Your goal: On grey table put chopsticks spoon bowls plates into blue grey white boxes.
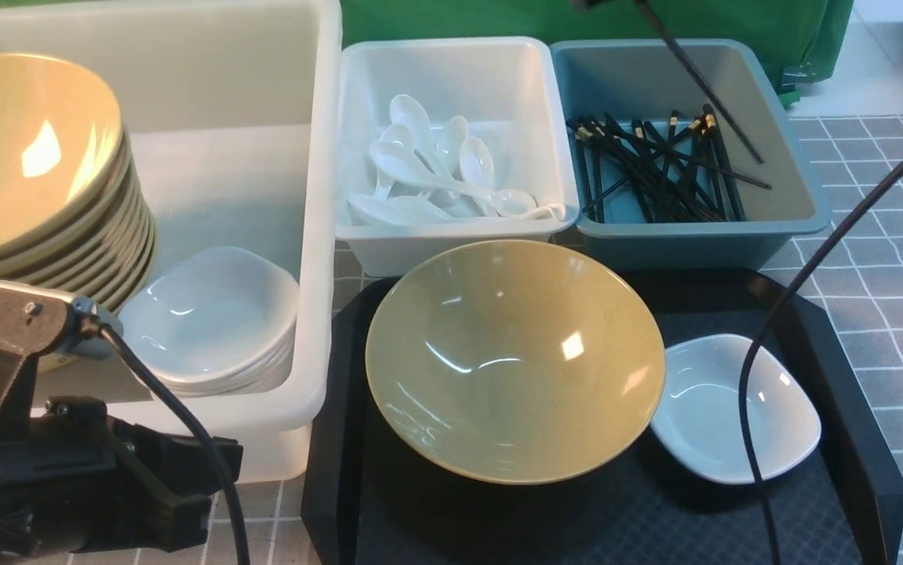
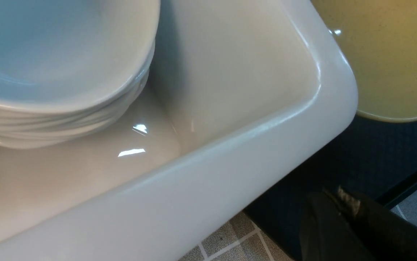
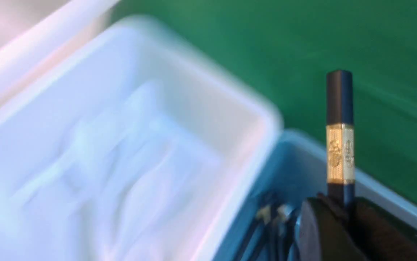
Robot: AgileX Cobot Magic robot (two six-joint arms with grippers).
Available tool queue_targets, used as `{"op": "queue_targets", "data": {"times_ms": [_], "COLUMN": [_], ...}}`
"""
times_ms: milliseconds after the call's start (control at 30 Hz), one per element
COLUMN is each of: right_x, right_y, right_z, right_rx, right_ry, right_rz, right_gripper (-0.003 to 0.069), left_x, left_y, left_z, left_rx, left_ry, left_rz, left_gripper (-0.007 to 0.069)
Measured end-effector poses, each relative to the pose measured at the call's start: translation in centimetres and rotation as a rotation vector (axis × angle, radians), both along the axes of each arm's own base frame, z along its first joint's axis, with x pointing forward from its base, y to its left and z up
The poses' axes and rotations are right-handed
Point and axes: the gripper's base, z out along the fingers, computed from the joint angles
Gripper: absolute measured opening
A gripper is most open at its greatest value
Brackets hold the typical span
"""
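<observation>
My right gripper (image 3: 342,204) is shut on a black chopstick (image 3: 340,108) just below its gold band. In the front view that chopstick (image 1: 694,78) hangs slanted over the blue-grey box (image 1: 804,212), where several chopsticks (image 1: 655,169) lie. The white box (image 1: 357,235) holds several spoons (image 1: 435,169). The large white tub (image 1: 318,235) holds a stack of tan bowls (image 1: 27,157) and a stack of white plates (image 1: 212,314). One bowl (image 1: 514,357) and one plate (image 1: 733,408) sit on the black tray. My left gripper (image 2: 342,203) is shut and empty, beside the tub's near corner (image 2: 266,145).
The black tray (image 1: 851,392) lies on the grey table (image 1: 890,275) in front of the two small boxes. My left arm (image 1: 67,471) fills the near left corner. A black cable (image 1: 812,267) arcs across the tray's right side. A green backdrop (image 1: 498,20) stands behind.
</observation>
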Motion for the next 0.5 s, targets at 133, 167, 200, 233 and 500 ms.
{"op": "queue_targets", "data": {"times_ms": [133, 167, 200, 233, 500], "right_x": [2.9, 3.1, 3.2, 3.3, -2.3], "right_y": [-1.7, -2.0, -2.1, -2.6, -4.1], "right_z": [-4.6, -5.3, -5.3, -5.6, 0.8], "right_rx": [0.022, 0.021, 0.02, 0.018, -0.067], "right_ry": [0.056, 0.069, 0.071, 0.083, 0.236], "right_rz": [-0.07, -0.077, -0.079, -0.091, -0.087], "right_gripper": [0.0144, 0.0169, 0.0183, 0.0261, 0.0414], "left_x": [0.0, 0.0, 0.0, 0.0, 0.1], "left_y": [0.0, 0.0, 0.0, 0.0, 0.0], "left_z": [0.0, 0.0, 0.0, 0.0, 0.1], "left_rx": [0.0, 0.0, 0.0, 0.0, -0.003], "left_ry": [0.0, 0.0, 0.0, 0.0, -0.013], "left_rz": [0.0, 0.0, 0.0, 0.0, 0.013], "left_gripper": [-0.0008, -0.0008, -0.0008, -0.0008, -0.0008]}}
